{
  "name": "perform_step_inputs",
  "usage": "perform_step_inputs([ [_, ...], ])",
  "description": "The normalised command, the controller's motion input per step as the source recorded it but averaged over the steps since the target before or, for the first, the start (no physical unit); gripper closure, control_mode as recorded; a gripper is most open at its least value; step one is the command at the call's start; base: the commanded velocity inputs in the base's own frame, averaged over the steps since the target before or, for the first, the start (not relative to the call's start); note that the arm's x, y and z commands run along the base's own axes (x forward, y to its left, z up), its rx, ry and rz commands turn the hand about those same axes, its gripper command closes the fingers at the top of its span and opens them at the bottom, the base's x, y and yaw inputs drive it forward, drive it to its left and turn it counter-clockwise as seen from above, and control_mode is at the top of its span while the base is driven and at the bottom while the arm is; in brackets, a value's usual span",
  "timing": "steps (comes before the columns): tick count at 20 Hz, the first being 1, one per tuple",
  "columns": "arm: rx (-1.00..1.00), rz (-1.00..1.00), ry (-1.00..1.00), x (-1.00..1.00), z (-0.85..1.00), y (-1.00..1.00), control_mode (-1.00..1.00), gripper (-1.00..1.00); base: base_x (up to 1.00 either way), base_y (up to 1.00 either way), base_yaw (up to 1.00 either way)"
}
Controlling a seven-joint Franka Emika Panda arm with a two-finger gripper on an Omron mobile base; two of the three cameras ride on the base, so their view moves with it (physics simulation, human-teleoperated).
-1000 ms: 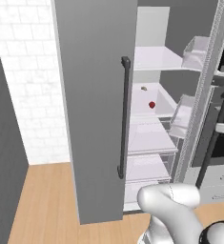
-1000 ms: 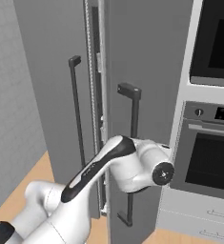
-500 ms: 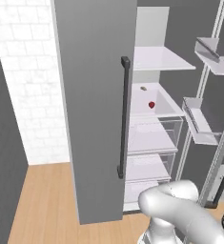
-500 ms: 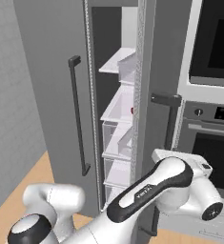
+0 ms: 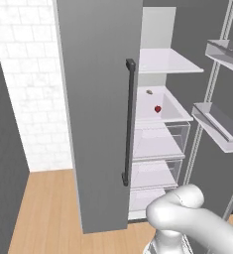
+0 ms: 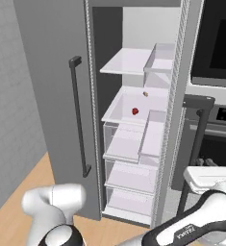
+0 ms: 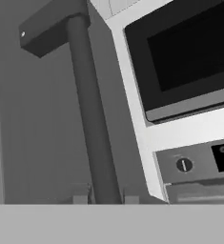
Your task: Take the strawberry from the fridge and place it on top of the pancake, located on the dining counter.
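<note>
The fridge (image 5: 98,99) stands with its left door shut and its right door swung wide open. The strawberry (image 5: 157,108) is a tiny red berry lying on a white middle shelf (image 5: 170,111); from the right it appears as strawberry (image 6: 135,111). My gripper (image 7: 105,199) is shut on the open door's dark bar handle (image 7: 89,109), which runs up between the two fingertips. In the right base view that handle (image 6: 191,153) stands in front of the oven, with my white hand at its lower part. The pancake and the dining counter are out of view.
A small brown speck (image 5: 149,92) lies farther back on the same shelf. Clear drawers (image 6: 126,144) sit below it. Door bins (image 5: 222,124) jut from the open door. A built-in oven (image 6: 215,43) stands right of the fridge. A light wood floor (image 5: 43,208) spreads at the left.
The right fridge door has swung from partly open to wide open, baring the shelves and the strawberry to the right base view. My arm moved right with the handle, and the fingers tightened on it.
</note>
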Motion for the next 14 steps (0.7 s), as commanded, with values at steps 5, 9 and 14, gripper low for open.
perform_step_inputs([
  [5,-0.08,-0.03,-0.28,-0.98,0.50,0.33,-1.00,-1.00,0.00,0.00,0.00],
  [9,-0.18,0.00,0.05,-0.65,0.55,1.00,-1.00,-1.00,0.00,0.00,0.00],
  [14,-0.13,0.00,0.31,-0.29,0.75,1.00,-1.00,-1.00,0.00,0.00,0.00],
])
